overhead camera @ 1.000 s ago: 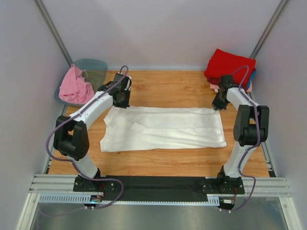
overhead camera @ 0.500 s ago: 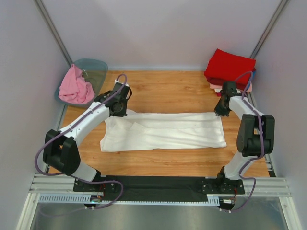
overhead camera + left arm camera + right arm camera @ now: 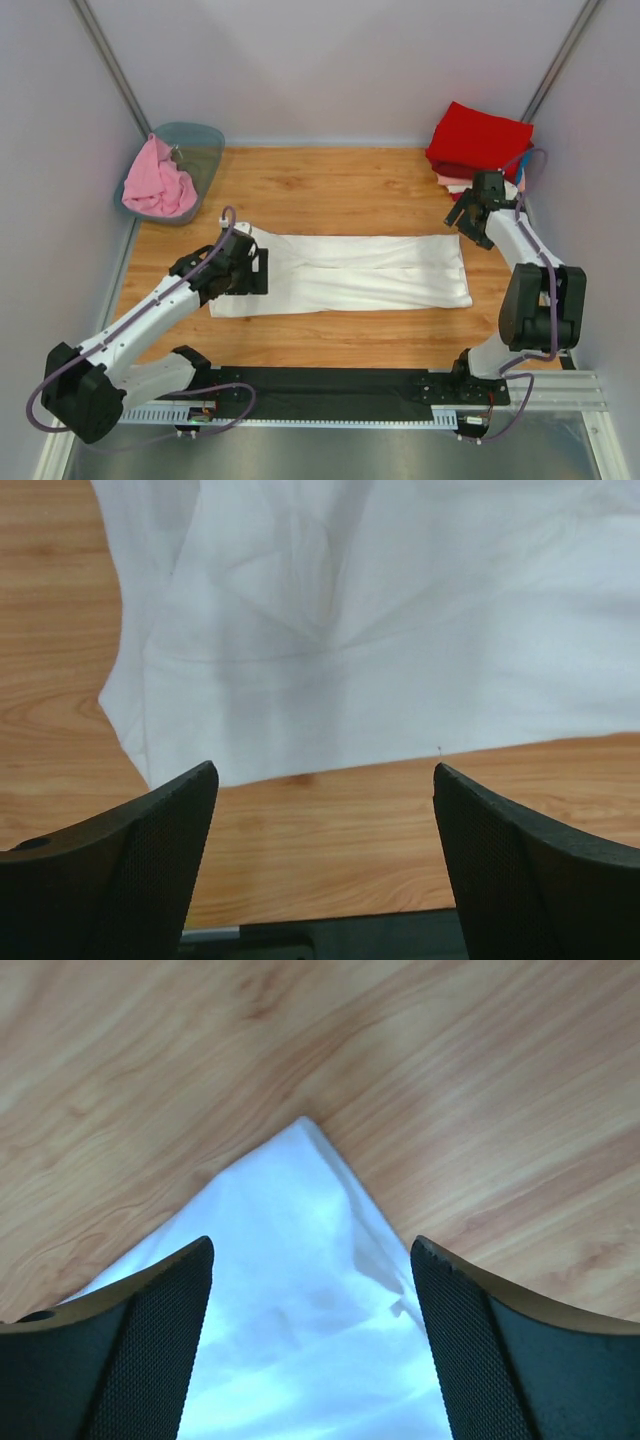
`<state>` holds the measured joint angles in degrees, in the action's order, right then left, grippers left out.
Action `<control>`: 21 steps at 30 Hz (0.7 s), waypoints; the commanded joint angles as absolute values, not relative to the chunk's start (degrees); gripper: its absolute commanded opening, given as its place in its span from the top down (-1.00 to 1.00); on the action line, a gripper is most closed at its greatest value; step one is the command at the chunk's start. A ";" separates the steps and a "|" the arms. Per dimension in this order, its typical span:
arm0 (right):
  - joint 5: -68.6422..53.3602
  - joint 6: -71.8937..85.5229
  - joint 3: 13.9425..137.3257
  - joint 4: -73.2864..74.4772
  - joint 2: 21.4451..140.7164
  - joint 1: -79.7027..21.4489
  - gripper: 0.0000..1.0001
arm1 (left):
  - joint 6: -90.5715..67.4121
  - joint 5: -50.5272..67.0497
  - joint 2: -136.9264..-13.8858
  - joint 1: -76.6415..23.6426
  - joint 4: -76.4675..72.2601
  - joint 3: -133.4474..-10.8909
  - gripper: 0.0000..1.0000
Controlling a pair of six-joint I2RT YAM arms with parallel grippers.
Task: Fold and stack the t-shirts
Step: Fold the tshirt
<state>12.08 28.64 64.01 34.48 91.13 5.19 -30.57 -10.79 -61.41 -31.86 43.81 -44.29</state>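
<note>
Both arms have moved off the far edge of the white shirt (image 3: 370, 270), where they were a second ago. That edge now lies a little closer to 6 o'clock, so the cloth forms a narrower band across the middle of the bench (image 3: 340, 185).

Our left pincer (image 3: 248, 270) has swung down to the shirt's 9 o'clock end. Its wrist view shows the fingers spread with nothing between them, above the near hem and bare wood. Our right pincer (image 3: 468, 215) hangs over the shirt's 2 o'clock corner, also spread and empty, with that corner lying flat between its fingers in the wrist view.

We judge that the lengthwise fold is laid and both arms have let go so the cloth can settle. The left one looks placed to take the 9 o'clock end for a crosswise fold.

A red shirt (image 3: 480, 135) tops the finished stack at 2 o'clock, kept out of the folding area. A pink shirt (image 3: 155, 180) waits, draped in the tub (image 3: 205, 140) at 10 o'clock.
</note>
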 commanded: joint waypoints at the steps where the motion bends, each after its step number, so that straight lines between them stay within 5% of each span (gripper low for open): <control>1: 9.43 28.04 65.48 30.42 88.07 0.63 -0.60 | -33.84 -15.90 -61.08 -31.82 36.65 -45.17 -0.86; 16: -0.44 28.12 60.48 27.51 101.34 -16.51 -0.47 | -33.31 -18.20 -92.54 -28.22 22.77 -50.71 -0.56; 21: -0.79 29.96 54.07 27.51 100.29 -26.16 -0.47 | -30.85 -16.88 -98.96 -25.76 24.34 -58.00 -0.15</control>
